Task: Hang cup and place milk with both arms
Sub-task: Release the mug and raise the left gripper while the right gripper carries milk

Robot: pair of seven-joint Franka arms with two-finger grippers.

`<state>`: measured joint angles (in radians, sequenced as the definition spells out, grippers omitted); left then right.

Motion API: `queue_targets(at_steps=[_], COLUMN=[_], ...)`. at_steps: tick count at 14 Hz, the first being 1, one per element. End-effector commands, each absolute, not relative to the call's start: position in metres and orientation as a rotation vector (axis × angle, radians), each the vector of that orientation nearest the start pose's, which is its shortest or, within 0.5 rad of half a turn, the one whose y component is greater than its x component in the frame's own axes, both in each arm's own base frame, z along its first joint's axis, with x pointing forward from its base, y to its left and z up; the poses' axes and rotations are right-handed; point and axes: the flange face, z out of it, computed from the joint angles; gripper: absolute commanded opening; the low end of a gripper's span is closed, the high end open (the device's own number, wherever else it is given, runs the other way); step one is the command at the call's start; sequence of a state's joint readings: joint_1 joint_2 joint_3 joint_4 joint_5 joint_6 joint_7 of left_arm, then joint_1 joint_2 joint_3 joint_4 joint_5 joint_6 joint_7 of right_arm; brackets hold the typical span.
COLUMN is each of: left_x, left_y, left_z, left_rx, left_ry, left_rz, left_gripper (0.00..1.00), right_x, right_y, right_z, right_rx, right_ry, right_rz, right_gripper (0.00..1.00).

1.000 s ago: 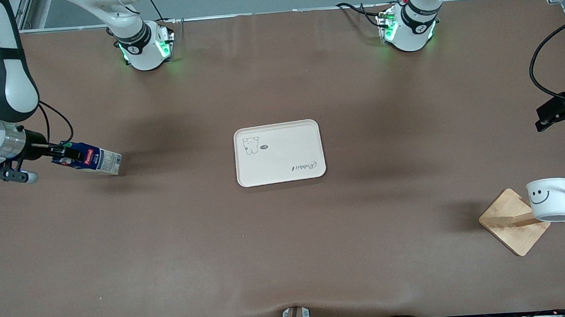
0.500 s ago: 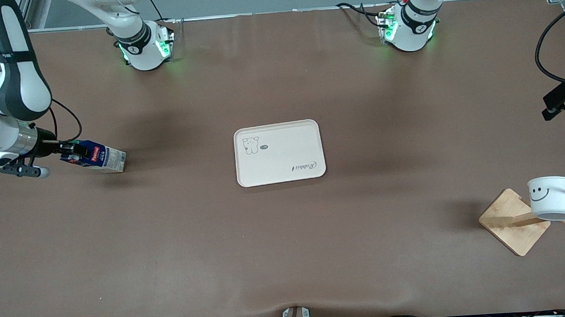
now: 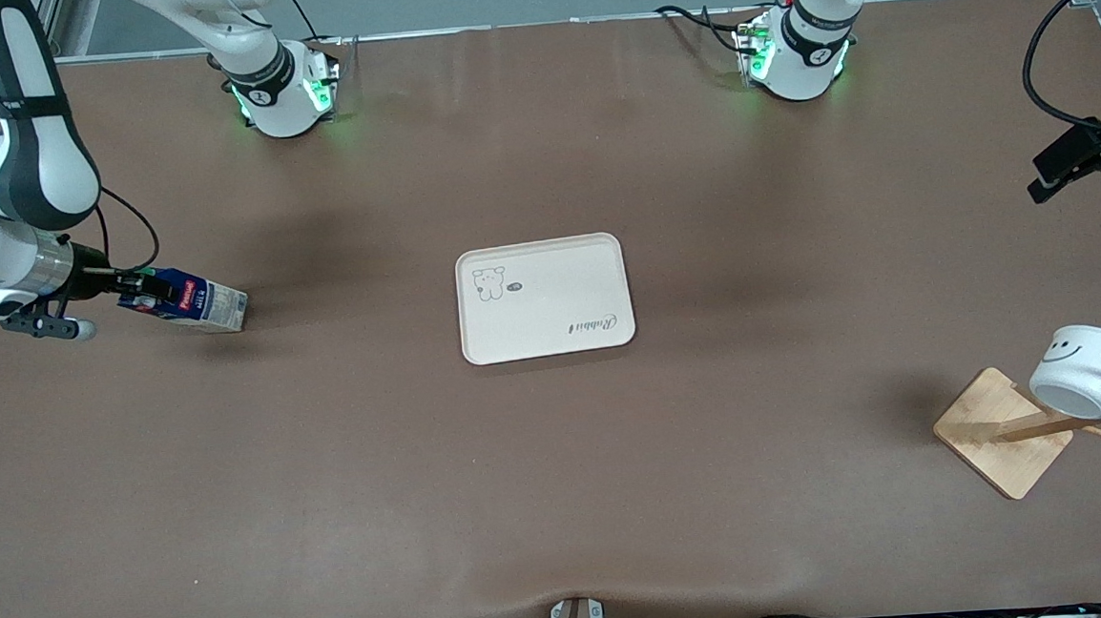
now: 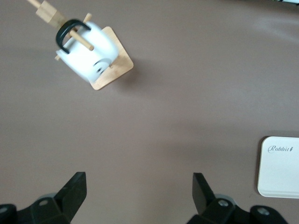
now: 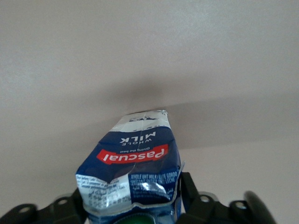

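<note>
My right gripper [image 3: 133, 289] is shut on the milk [image 3: 195, 305], a dark blue carton with a red label. It grips the carton at its cap end and holds it roughly upright, low over the table at the right arm's end. In the right wrist view the milk [image 5: 133, 158] fills the space between the fingers [image 5: 187, 186]. The cup [image 3: 1080, 377], white with a smiley face, hangs tilted by its black handle on a peg of the wooden rack [image 3: 1002, 429]. My left gripper [image 3: 1081, 157] is open and empty, up over the table's edge, apart from the cup [image 4: 88, 53].
A cream tray [image 3: 543, 297] with a bear drawing lies in the middle of the table, and its corner shows in the left wrist view [image 4: 280, 165]. The rack's square base [image 4: 114, 70] stands near the table's left-arm end. Black cables hang by the left gripper.
My left gripper has drawn up and away from the cup. The cup has tipped over on its peg. My right gripper has shifted the milk slightly toward the tray.
</note>
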<state>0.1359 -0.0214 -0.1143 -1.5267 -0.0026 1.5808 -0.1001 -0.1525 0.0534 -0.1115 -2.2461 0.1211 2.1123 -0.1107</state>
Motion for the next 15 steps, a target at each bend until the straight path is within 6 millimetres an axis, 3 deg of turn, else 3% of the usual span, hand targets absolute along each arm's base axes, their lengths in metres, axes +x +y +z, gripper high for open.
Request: queue_targets(at_steps=[1, 7, 15], left_x=[0.539, 0.542, 0.541], left_y=[0.0, -0.004, -0.001], left_z=[0.658, 0.663, 0.654], left_rx=[-3.147, -3.144, -3.136], left_ry=[-0.195, -0.268, -0.272], left_rz=[-0.086, -0.114, -0.043], left_gripper=[1.0, 1.0, 1.0], right_x=[0.483, 0.491, 0.535], right_y=[-0.128, -0.129, -0.125], right_z=[0.333, 0.344, 0.422], right_rx=[-2.972, -2.978, -2.987], right_ry=[0.348, 0.341, 0.268], right_rz=[0.22, 0.189, 0.122], right_gripper=[1.0, 1.0, 1.0])
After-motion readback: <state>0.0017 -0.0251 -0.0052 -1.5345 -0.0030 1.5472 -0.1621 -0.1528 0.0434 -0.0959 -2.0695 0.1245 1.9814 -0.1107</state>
